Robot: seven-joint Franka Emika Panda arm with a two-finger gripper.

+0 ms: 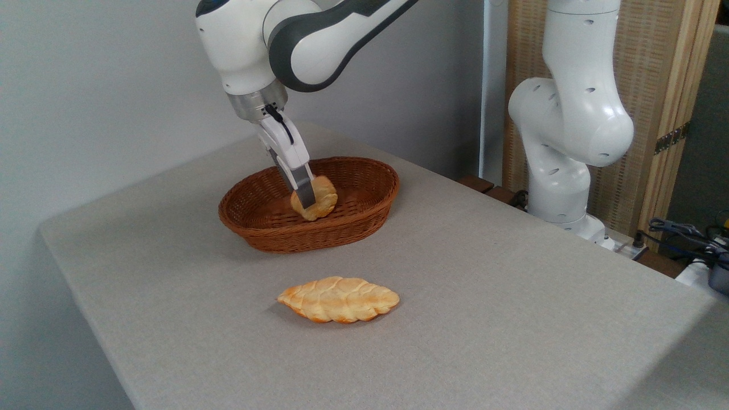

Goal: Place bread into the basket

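Camera view from the near side of a grey cloth-covered table (512, 296), looking across it toward a pale wall. A white robot arm (319, 40) reaches in from the upper right and bends down over the far left part of the table. Its gripper (304, 196) points downward and leans slightly to the right, with the fingertips lowered inside an oval brown wicker basket (364, 213).

The jaws are opening around the bread (322, 199), a small round bun with a pale top and golden edges. One grey finger (302, 188) lies across the bun's near left face; the other finger is hidden behind it. The bun is on edge, tilted, and sits between the fingertips at their very ends. It is within the basket's rim, near the middle of the basket and low down. Whether its lower edge touches the woven bottom cannot be told from here.

Nearer to the viewer, well apart from the basket, a longer flat braided loaf (339, 299) shaped like a leaf lies on the bare cloth. At the right, beyond the table's edge, the arm's white base column (564, 131) stands in front of a woven screen with a wooden frame (655, 85). Dark cables (683, 233) lie at the far right.
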